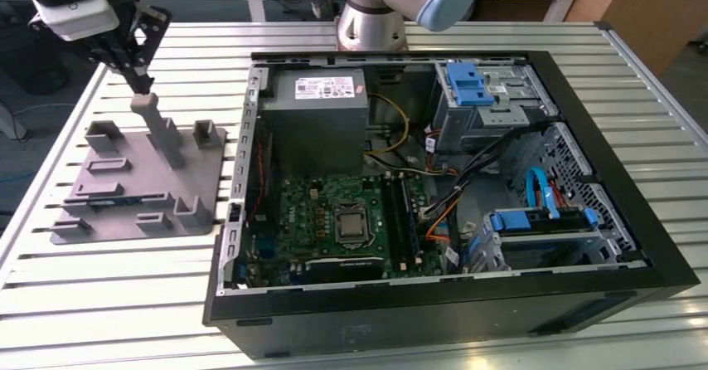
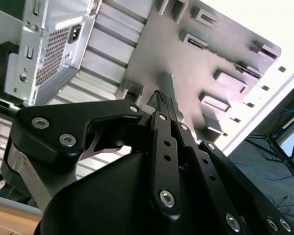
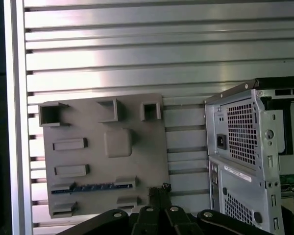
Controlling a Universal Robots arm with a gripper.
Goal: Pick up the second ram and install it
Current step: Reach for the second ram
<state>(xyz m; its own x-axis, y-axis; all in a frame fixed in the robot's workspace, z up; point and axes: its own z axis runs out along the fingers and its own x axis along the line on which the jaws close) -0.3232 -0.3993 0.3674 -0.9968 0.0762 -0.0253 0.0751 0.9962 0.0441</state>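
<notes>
Silver metal slats make up the table (image 1: 111, 304) on which an open computer case (image 1: 443, 304) lies on its side, with the green main board facing up inside it. Just beside the case, toward the exterior view's left, sits a grey tray (image 1: 122, 225) with upright posts and small holders. The second ram (image 1: 122, 197) lies flat in that tray, a thin bluish strip held between two low holders at the end nearest the exterior camera. In the first wrist view the second ram (image 3: 90, 187) shows as a dark blue line on the tray (image 3: 147, 147), with the vented rear panel of the case (image 3: 240, 142) alongside. The claw (image 1: 141, 84) hangs over the far end of the tray, pointing down, its tip just above the tallest post (image 1: 161, 129) and well apart from the second ram. Whether the tip touches that post cannot be told. The claw's fingers look clenched together with nothing between them, as seen in both wrist views (image 2: 161, 98) (image 3: 159, 191). Beyond the table stands the arm's base (image 1: 370, 21).
</notes>
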